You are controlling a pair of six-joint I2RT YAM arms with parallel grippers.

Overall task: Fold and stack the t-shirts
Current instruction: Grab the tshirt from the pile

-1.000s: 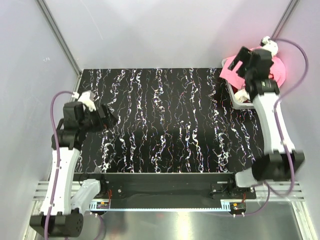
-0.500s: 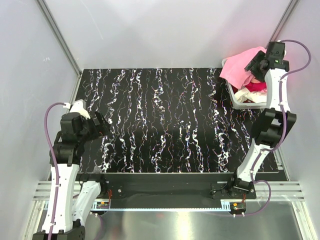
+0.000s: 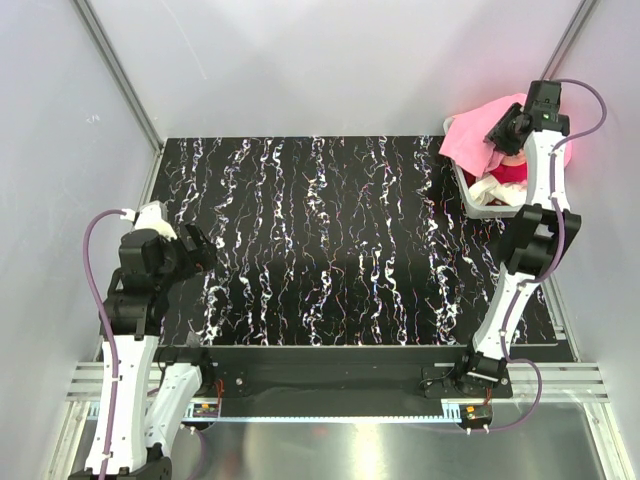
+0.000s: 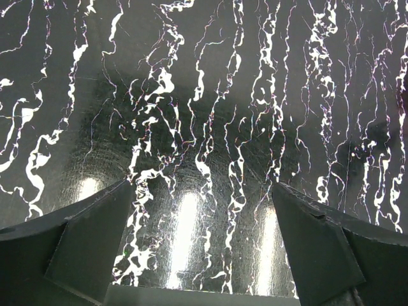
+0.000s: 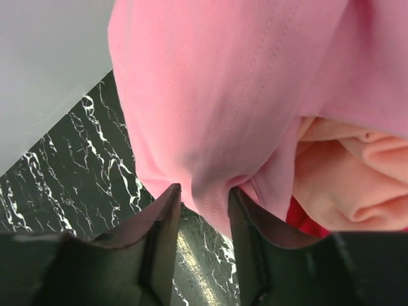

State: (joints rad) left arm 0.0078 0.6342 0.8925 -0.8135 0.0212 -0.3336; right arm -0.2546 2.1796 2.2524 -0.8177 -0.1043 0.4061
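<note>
The pink t-shirt (image 3: 468, 140) lies heaped over the far left rim of the grey tub (image 3: 467, 197) at the table's far right corner. My right gripper (image 3: 503, 135) reaches into that heap. In the right wrist view its gripper (image 5: 204, 191) has a hanging fold of the pink t-shirt (image 5: 229, 95) pinched between its two fingers. A peach t-shirt (image 5: 344, 182) and a strip of crimson t-shirt (image 5: 299, 220) show behind the fold. Crimson (image 3: 512, 172) and white (image 3: 488, 190) cloth fill the tub. My left gripper (image 3: 200, 250) hovers open over the table's left side, nothing between its fingers (image 4: 95, 236).
The black, white-veined table top (image 3: 330, 240) spreads between the arms. Pale walls close in the back and both sides, with metal posts (image 3: 120, 75) at the far corners. The tub stands tight against the right wall.
My right arm came down over the tub and its jaws closed from wide open onto a fold of the pink t-shirt. The left arm drew back slightly toward the near left.
</note>
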